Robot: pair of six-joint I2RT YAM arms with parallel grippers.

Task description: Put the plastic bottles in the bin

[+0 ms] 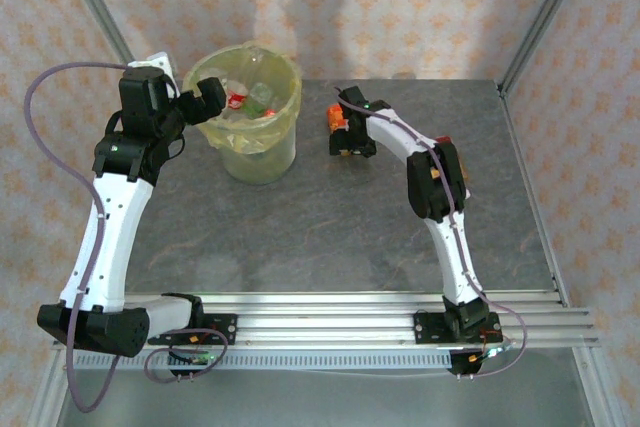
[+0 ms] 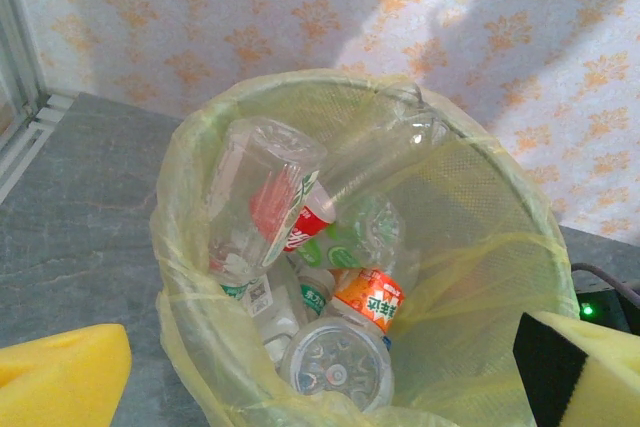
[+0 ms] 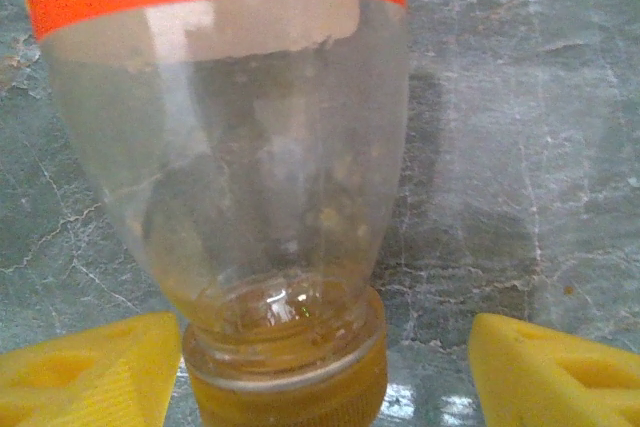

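The bin (image 1: 250, 152), lined with a yellow-green bag, stands at the back left of the table. Inside it lie several plastic bottles (image 2: 300, 217), among them one with an orange label (image 2: 368, 299) and one with a red label (image 2: 305, 219). My left gripper (image 1: 205, 97) hangs open over the bin's left rim, its yellow pads (image 2: 60, 377) wide apart with nothing between them. To the right of the bin a clear bottle with an orange label (image 1: 337, 123) lies on the table. My right gripper (image 3: 325, 377) stands open around its orange-capped neck (image 3: 285, 382), and the right pad (image 3: 555, 372) is apart from the cap.
The grey stone-patterned table (image 1: 320, 237) has bare room in front of the bin and toward the right. A metal frame post (image 1: 545, 17) rises at the back right corner, and the patterned wall (image 2: 300, 17) is close behind the bin.
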